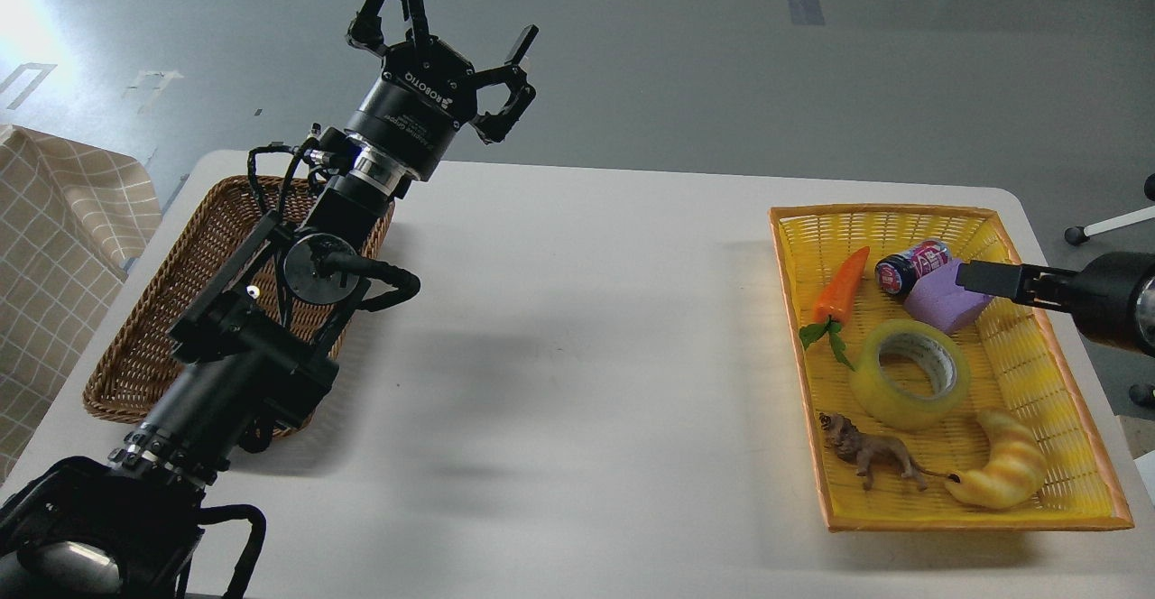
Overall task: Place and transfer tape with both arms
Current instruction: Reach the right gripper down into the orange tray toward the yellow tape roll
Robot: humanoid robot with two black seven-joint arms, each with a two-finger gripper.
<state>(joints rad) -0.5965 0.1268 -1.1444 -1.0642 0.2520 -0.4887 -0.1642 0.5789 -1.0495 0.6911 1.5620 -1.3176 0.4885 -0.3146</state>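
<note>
Tape (910, 373) sits flat in the yellow tray (1065, 400) on the right side of the table, roughly mid-tray, core hole facing up. Nothing is holding it.

Our left gripper (451, 31) is raised beyond the far end of the wicker basket (144, 337) on the left, fingers spread wide, empty. Our right gripper (979, 276) comes in from the right edge, low over the tray's far half; only a dark fingertip shows, so we cannot tell how its jaws stand.

Risks, as we judge them:
- The right fingertip is in the air above the purple block (943, 303) and the small can (911, 267); a descent here could shove those instead of reaching the tape.
- Carrot toy (839, 290) leaves touch the roll's left side; the lion figure (871, 450) and croissant toy (1006, 471) crowd its near side. A wide grasp may snag them.
- The roll is glossy and round, so it could slip or roll on a partial pinch.
- The tray is light and may slide if pushed.

The surface is a plain white table (577, 355), matte. Grey floor beyond, checked cloth (63, 211) at the left.
</note>
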